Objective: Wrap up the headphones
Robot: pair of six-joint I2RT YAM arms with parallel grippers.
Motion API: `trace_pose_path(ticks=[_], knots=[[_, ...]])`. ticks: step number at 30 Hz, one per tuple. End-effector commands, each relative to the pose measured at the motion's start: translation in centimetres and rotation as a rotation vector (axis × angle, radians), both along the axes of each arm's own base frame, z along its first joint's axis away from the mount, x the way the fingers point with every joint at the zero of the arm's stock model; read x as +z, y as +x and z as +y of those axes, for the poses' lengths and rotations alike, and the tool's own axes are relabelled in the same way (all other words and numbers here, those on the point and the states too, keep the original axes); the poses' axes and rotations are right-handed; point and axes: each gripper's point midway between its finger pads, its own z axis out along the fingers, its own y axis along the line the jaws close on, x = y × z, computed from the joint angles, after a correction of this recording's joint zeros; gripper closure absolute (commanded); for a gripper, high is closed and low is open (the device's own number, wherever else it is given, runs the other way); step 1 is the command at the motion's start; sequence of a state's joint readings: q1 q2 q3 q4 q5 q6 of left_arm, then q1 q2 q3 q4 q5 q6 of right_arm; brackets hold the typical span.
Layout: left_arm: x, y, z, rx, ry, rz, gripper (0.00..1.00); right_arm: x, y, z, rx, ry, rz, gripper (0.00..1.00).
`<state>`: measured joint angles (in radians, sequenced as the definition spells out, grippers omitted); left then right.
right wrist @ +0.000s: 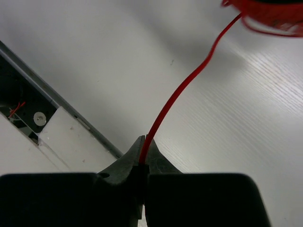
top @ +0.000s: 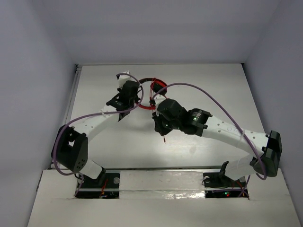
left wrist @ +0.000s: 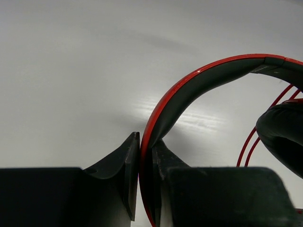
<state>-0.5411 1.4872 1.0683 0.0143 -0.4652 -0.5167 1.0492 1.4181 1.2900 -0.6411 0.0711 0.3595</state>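
Note:
The red headphones (top: 150,92) with black inner padding are held up over the table's middle back. My left gripper (left wrist: 146,144) is shut on the red headband (left wrist: 199,78), which arcs up and to the right from the jaws. My right gripper (right wrist: 144,144) is shut on the thin red cord (right wrist: 187,82); the cord runs up and right to a red earcup (right wrist: 274,12) at the top right corner. In the top view the right gripper (top: 158,124) sits just in front of the headphones, and the cord's end (top: 163,139) hangs below it. Cord loops (left wrist: 253,137) show beside the headband.
Thick purple robot cables (top: 208,94) arc over both arms. The table's near edge, with a metal rail and white block (right wrist: 61,137), shows to the left in the right wrist view. White walls enclose the table on the left, back and right.

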Motion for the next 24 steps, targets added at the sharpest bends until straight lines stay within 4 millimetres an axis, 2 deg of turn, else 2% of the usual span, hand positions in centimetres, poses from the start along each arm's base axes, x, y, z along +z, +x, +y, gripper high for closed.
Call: trace_pose_path(ticks=[1, 8, 14, 17, 24], knots=[[1.5, -0.9, -0.2, -0.033, -0.01, -0.063, 1.0, 2.5, 1.0, -1.6, -0.034, -0.045, -0.1, 1.0], [-0.2, -4.9, -2.3, -0.184, 0.076, 0.016, 1.0, 3.3, 2.8, -2.0, -0.046, -0.094, -0.193, 1.0], [-0.7, -8.0, -4.4, -0.341, 0.152, 0.075, 1.0, 3.8, 4.8, -2.3, -0.076, -0.165, -0.282, 1.0], [-1.4, -9.6, -4.8, -0.404, 0.203, 0.132, 1.0, 4.1, 5.9, -3.0, -0.111, -0.218, -0.331, 1.0], [-1.5, -11.2, -4.5, -0.494, 0.244, 0.167, 1.0, 4.4, 7.2, -5.0, -0.193, -0.278, -0.414, 1.0]])
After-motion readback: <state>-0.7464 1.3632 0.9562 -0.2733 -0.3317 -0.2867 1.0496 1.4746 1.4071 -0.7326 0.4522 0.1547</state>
